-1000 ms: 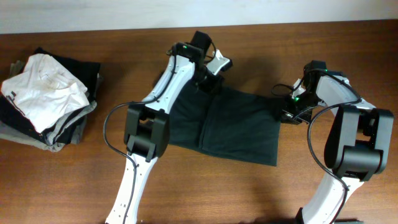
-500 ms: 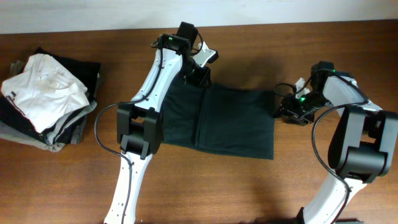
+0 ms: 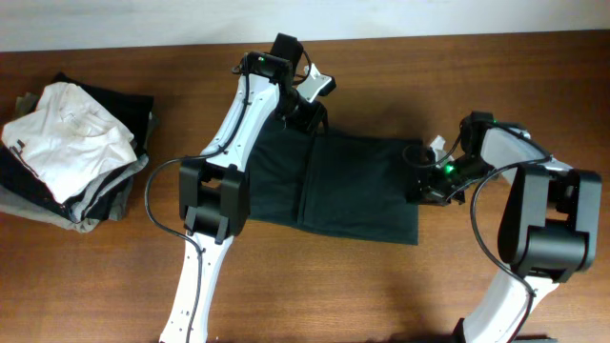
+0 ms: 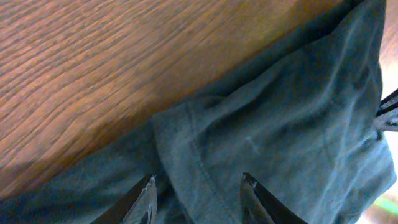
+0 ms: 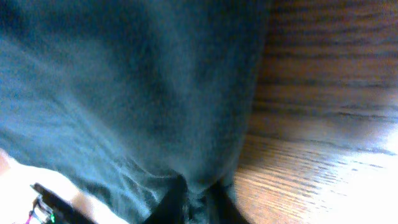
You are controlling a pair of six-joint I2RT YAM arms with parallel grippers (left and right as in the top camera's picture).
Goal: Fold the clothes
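A dark green garment (image 3: 353, 186) lies partly folded on the wooden table (image 3: 381, 286), with a fold line down its middle. My left gripper (image 3: 310, 119) is open just above the garment's far edge; in the left wrist view its fingers (image 4: 198, 199) straddle a hemmed fold of the cloth (image 4: 273, 137). My right gripper (image 3: 424, 181) is shut on the garment's right edge; in the right wrist view the fingers (image 5: 196, 199) pinch the cloth (image 5: 137, 93).
A pile of clothes (image 3: 71, 152) with a white shirt (image 3: 67, 129) on top sits at the table's left end. The table's far edge (image 3: 429, 38) runs along the back wall.
The left arm swung left and then stayed at the garment's far edge. The right gripper moved left and back along the right edge, and the cloth there shifted slightly.
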